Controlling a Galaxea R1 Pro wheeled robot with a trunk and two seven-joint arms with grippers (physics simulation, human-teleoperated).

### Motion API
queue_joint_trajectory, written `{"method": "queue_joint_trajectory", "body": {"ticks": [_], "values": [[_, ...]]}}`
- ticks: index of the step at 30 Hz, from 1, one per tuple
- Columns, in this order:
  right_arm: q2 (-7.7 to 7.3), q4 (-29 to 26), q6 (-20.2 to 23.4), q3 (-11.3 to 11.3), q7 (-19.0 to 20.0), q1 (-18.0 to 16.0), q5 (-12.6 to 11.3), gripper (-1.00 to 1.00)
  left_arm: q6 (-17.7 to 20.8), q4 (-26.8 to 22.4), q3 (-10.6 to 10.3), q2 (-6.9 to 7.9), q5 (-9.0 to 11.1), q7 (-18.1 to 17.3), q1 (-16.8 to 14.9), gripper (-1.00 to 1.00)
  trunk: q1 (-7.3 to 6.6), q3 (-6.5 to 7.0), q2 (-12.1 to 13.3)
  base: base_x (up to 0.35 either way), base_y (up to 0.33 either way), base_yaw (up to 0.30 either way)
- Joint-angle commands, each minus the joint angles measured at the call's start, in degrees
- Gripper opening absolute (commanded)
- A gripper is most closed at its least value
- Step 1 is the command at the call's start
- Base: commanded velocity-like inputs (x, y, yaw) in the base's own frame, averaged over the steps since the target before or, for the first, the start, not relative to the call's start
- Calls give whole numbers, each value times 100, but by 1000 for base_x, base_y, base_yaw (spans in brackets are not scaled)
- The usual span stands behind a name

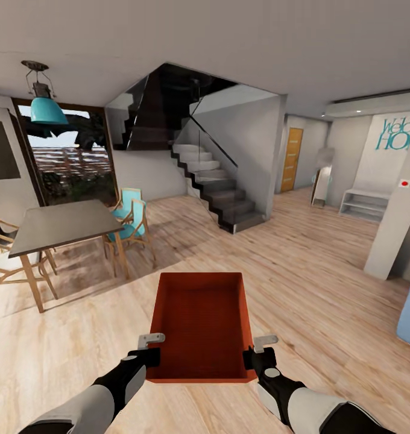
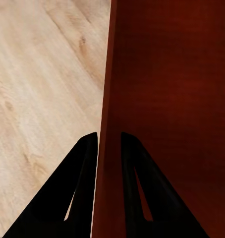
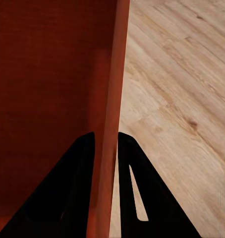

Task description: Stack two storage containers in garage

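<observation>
Bin rides low centre, left gripper and right gripper each pinching a side wall; keep both pinches level while rolling, steering between table and stairs.

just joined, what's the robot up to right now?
It is carrying one orange-red storage container with both arms over the light wood plank floor. The left gripper is clamped on one side wall, the right gripper on the opposite wall, one finger inside and one outside. The bin looks empty. Ahead are a staircase and a dining table.
</observation>
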Motion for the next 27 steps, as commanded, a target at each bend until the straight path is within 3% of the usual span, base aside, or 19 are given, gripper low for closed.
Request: {"method": "queue_joint_trajectory", "body": {"ticks": [1,14,27], "values": [[14,-71,-21,-78,-33,-8,-47,-100,33,-8,-60,-8,19,47,2,-100,4,-8,-6,321,0,0],[14,-71,-21,-78,-31,-8,-51,-100,33,-8,-62,-8,15,44,2,-100,4,-8,-6,321,0,-4],[12,-71,-21,-78,-27,-8,-47,-100,33,-8,-60,-8,17,45,2,-100,4,-8,-6,321,0,-200]]}}
